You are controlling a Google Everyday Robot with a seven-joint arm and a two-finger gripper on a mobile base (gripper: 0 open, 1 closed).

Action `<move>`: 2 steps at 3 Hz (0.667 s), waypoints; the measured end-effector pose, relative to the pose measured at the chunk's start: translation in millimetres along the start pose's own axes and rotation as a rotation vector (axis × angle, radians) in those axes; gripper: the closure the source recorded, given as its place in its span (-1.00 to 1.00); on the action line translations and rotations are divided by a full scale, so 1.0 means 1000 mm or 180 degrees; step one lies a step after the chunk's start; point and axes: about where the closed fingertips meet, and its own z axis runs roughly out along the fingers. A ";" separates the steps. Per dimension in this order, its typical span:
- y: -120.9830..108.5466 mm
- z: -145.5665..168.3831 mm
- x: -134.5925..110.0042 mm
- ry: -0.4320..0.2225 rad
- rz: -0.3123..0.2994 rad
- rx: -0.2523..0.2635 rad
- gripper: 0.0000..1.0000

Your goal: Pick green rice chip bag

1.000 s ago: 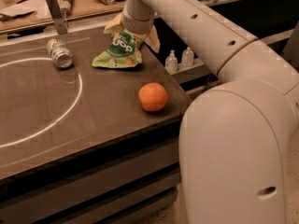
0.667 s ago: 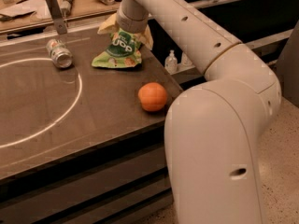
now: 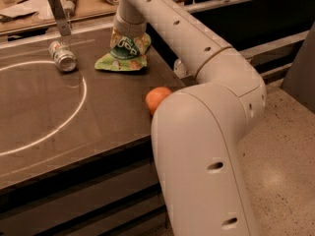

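The gripper [image 3: 129, 34] sits at the far right part of the surface [image 3: 98, 132], pointing down and pressed into the upper end of the green rice chip bag [image 3: 122, 57]. Its tip is hidden between the wrist and the crumpled top of the bag, but it stands about half open and is still closing; whether it has truly taken hold cannot be told.

The bag lies directly under it, near the far edge and close to the right edge. The upper end is bunched up against the gripper, while the lower, wider end spreads flat on the surface. That lower end is touching down, so the bag does not look lifted.

As a judgement, the approach is done and the gripper is in contact at the right object. What is left is to confirm a firm hold on the bunched top and raise the bag clear of the surface.

Further out, an orange [image 3: 156, 98] rests near the right edge, on the near side of the bag and well apart from it, partly hidden by the arm [image 3: 206, 58]. A silver can [image 3: 62, 56] lies on its side to the left of the bag, near the far edge, apart from both bag and gripper. A white ring [image 3: 84, 90] is marked across the left half of the surface, and the can lies at its far rim. Neither the orange nor the can stands in the way of a straight lift.
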 end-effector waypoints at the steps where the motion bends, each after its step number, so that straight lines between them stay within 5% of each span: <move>1: 0.000 0.012 -0.007 -0.0078 0.0001 -0.0120 0.46; 2: 0.000 0.013 -0.009 -0.0110 0.0005 -0.0167 1.00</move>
